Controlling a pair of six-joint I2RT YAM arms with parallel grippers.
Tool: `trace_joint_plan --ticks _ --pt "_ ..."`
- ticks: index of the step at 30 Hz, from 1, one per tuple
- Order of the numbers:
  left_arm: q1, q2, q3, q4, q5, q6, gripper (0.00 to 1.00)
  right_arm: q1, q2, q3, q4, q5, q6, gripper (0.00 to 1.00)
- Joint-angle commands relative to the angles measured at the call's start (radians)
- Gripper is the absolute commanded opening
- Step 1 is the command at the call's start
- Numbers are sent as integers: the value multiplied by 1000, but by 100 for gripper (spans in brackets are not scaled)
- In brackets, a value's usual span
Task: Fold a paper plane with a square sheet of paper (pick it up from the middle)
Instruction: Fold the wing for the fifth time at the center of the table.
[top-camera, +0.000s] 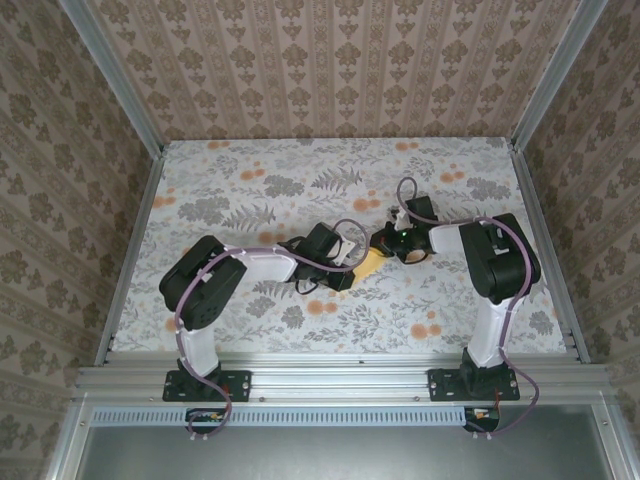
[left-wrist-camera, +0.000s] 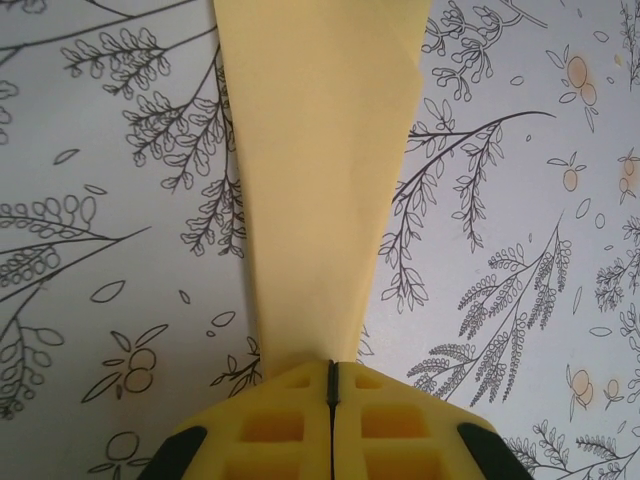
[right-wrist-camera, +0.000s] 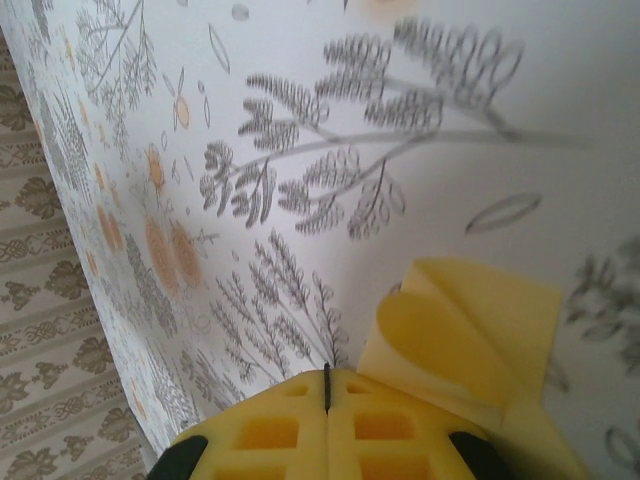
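Left end effector (left-wrist-camera: 333, 368) closed tight, fingertips meeting the narrow end of the plane (left-wrist-camera: 320, 180); pinching it or merely pressing it down, hard to tell. Plane flat on the floral surface (left-wrist-camera: 520, 150) near its middle, widening away from those fingertips. Right end effector (right-wrist-camera: 327, 375) closed too, gripping nothing, just beside a curled flap of the plane.
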Motion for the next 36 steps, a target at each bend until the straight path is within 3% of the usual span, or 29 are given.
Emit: trace_joint_plan --ticks 1,20,27,36 --pt "3 43 -85 -284 -79 33 6 -58 55 40 -38 147 -45 5" --pt "3 22 -88 -287 -25 32 7 -129 86 162 -121 139 -89 6" --pt "1 -2 -20 -278 29 5 12 -129 -36 120 -143 113 -111 8" --pt "-9 -105 92 -319 40 -15 28 -129 -229 -31 -191 33 -163 24"
